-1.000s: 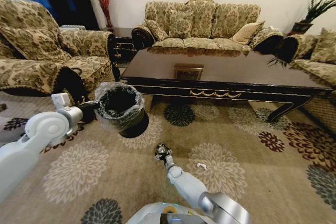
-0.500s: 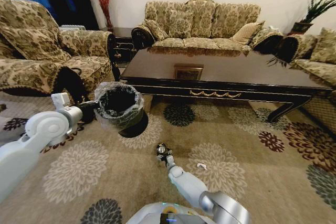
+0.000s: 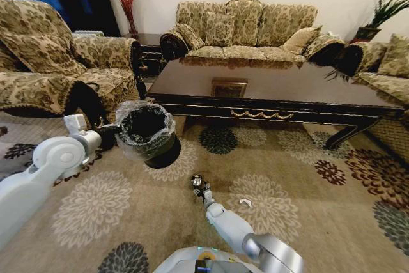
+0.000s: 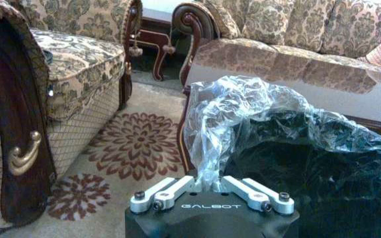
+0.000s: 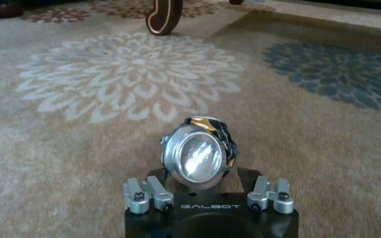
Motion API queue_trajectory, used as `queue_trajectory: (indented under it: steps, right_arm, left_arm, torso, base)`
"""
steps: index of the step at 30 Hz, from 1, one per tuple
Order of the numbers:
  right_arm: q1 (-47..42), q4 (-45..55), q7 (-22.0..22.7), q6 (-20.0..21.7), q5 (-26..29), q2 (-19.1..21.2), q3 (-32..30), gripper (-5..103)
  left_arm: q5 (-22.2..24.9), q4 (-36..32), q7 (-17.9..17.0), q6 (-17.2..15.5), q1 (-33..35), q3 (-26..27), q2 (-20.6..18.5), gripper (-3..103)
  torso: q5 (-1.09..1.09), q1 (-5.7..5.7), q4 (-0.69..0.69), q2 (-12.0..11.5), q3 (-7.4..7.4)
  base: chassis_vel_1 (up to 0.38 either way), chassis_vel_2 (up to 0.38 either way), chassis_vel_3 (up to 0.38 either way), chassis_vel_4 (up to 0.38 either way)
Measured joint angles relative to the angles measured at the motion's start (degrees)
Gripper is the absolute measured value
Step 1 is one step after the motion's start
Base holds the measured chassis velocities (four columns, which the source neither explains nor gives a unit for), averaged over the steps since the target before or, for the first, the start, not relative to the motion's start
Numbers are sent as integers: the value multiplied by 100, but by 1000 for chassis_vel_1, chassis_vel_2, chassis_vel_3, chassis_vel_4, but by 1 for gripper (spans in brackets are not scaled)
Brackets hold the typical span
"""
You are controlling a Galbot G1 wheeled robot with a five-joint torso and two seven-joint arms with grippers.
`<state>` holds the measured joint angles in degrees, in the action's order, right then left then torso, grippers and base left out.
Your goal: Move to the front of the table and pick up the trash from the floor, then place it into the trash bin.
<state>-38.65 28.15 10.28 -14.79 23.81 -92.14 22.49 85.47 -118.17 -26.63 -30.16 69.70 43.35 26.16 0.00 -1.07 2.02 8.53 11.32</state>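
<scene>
My left gripper (image 3: 114, 129) is shut on the rim of the trash bin (image 3: 146, 131), a black bin lined with a crinkly clear bag, and holds it tilted well above the carpet. In the left wrist view the left gripper (image 4: 210, 186) pinches the bag over the trash bin's edge (image 4: 296, 148). My right gripper (image 3: 200, 187) reaches low over the carpet, shut on a dark shiny crumpled piece of trash (image 3: 197, 180). The right wrist view shows this trash (image 5: 194, 156) sitting in the right gripper (image 5: 198, 171). A white paper scrap (image 3: 245, 202) lies to the right. Behind stands the table (image 3: 275, 84).
An armchair (image 3: 57, 62) stands on the left, a sofa (image 3: 246, 27) behind the table and another seat (image 3: 390, 75) on the right. A curved table leg (image 5: 164, 15) rises ahead of the right gripper. Flower-patterned carpet (image 3: 96, 206) spreads between me and the table.
The right gripper, with the shiny trash in it, has edged slightly away from me. The left arm and the bin have barely moved.
</scene>
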Motion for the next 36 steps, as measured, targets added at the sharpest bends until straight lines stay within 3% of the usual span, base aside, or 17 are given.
queue_trajectory:
  steps: [13, 21, 25, 36]
  right_arm:
    - [-4, 184, -25, -63, 34, 0, -57, 78]
    - [-43, 160, -33, -76, -13, 0, -67, 62]
    - [-52, 140, -34, -75, -28, 0, -69, 66]
    - [-59, 211, -34, -77, -30, 0, -85, 64]
  left_arm:
    - [4, -10, 4, 3, 0, 6, -25, 4]
    - [4, -27, 4, 7, 6, 6, -9, 4]
    - [4, -28, 4, 7, 18, 14, -7, 4]
    - [3, -43, 4, 9, 37, 32, -8, 4]
  torso:
    - [0, 0, 0, 0, 0]
    - [0, 0, 0, 0, 0]
    - [0, 0, 0, 0, 0]
    - [0, 0, 0, 0, 0]
  base:
    - [0, 0, 0, 0]
    - [0, 0, 0, 0]
    - [0, 0, 0, 0]
    - [0, 0, 0, 0]
